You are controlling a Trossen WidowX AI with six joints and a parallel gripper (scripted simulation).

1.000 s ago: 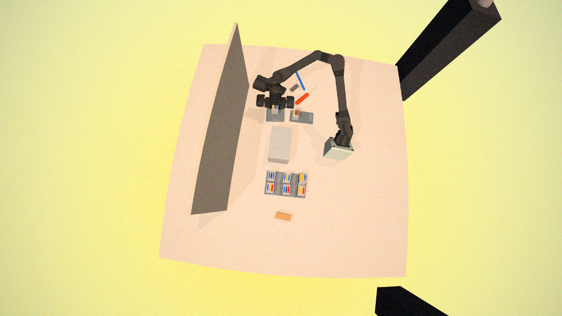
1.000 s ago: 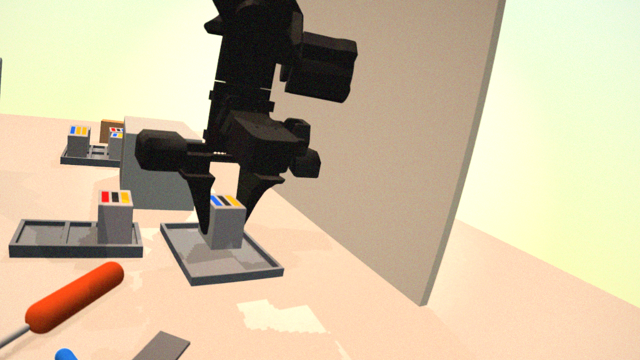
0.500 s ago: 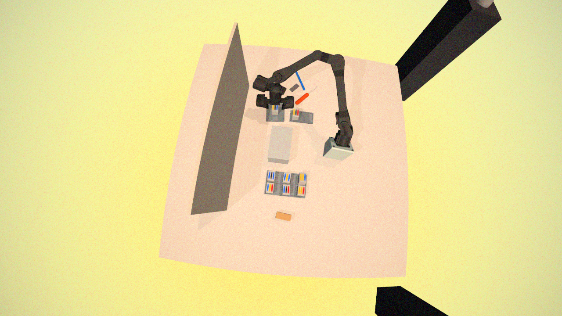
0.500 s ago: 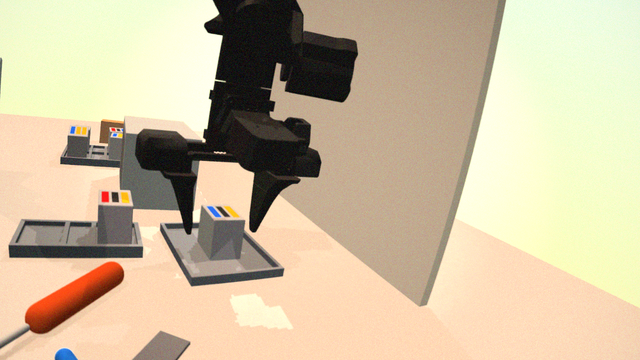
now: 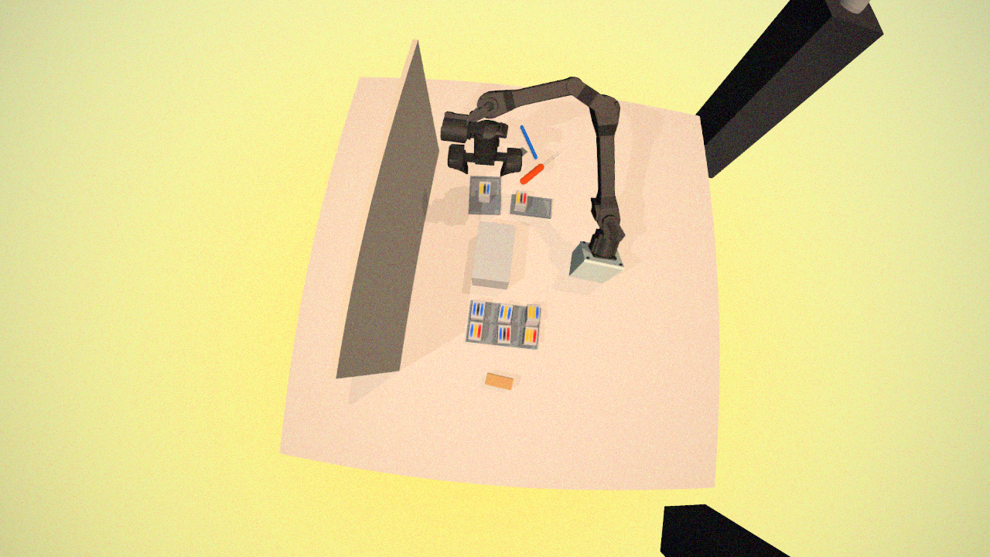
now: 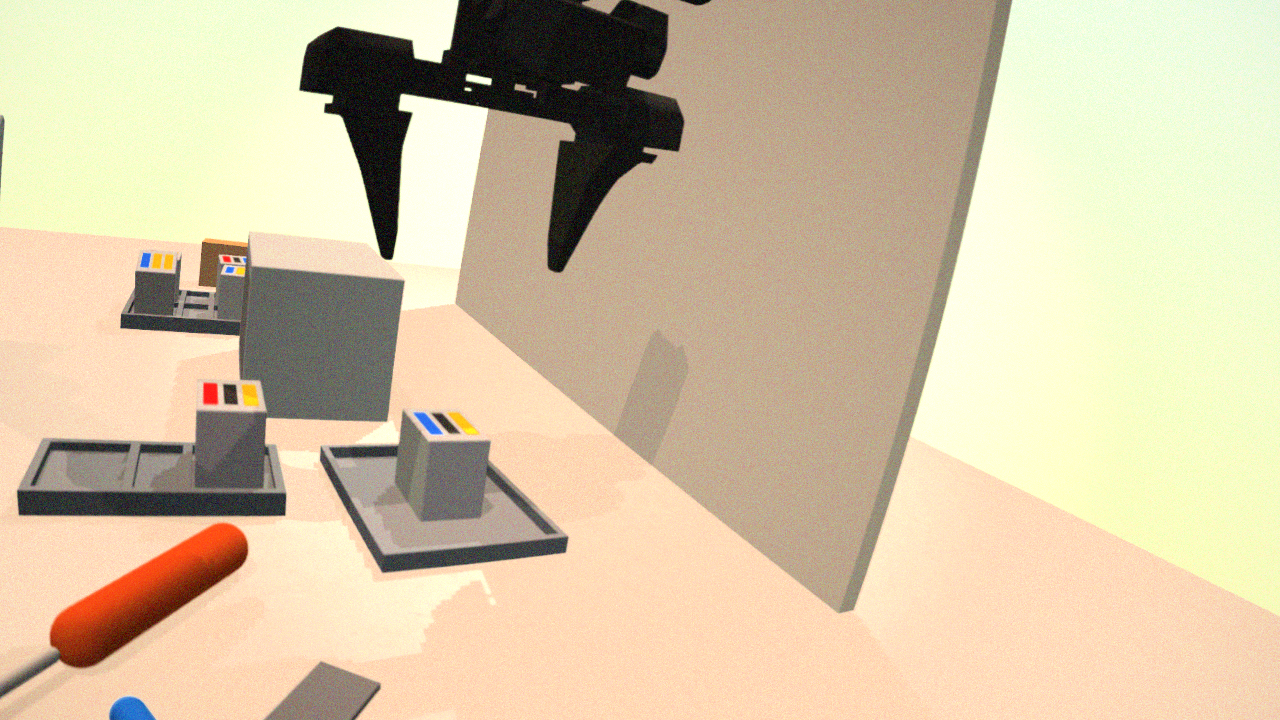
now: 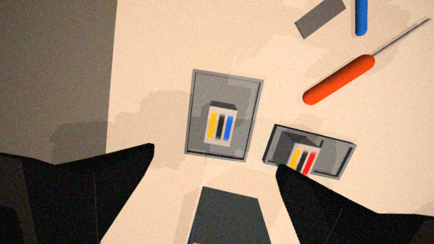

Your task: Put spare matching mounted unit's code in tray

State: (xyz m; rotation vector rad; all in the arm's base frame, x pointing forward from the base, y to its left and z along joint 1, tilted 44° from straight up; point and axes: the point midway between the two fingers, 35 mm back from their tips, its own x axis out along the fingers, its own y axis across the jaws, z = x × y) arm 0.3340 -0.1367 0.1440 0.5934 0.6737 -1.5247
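Note:
My gripper [image 5: 484, 172] [image 6: 471, 264] [image 7: 216, 160] is open, above the tray's block with nothing between its fingers. A grey block [image 5: 485, 189] [image 6: 444, 470] [image 7: 220, 125] with yellow, black and blue stripes stands upright in the tray [image 5: 486, 210] [image 6: 402, 537] [image 7: 220, 85]. Another block [image 5: 520, 199] [image 6: 230, 443] [image 7: 303, 159], striped yellow, black and red, stands in a small rack [image 5: 541, 207] [image 6: 89, 474] [image 7: 333, 157]. Several striped blocks stand in a larger rack [image 5: 491, 315] [image 6: 179, 324]. No view clearly shows the mounted unit's code.
A large grey box [image 5: 493, 249] [image 6: 322, 349] [image 7: 228, 217] stands between tray and larger rack. A tall panel [image 5: 394, 228] [image 6: 760, 223] [image 7: 51, 68] runs beside them. A red-handled tool [image 5: 531, 173] [image 6: 147, 595] [image 7: 339, 79] and blue rod [image 5: 528, 141] [image 7: 361, 17] lie near the tray.

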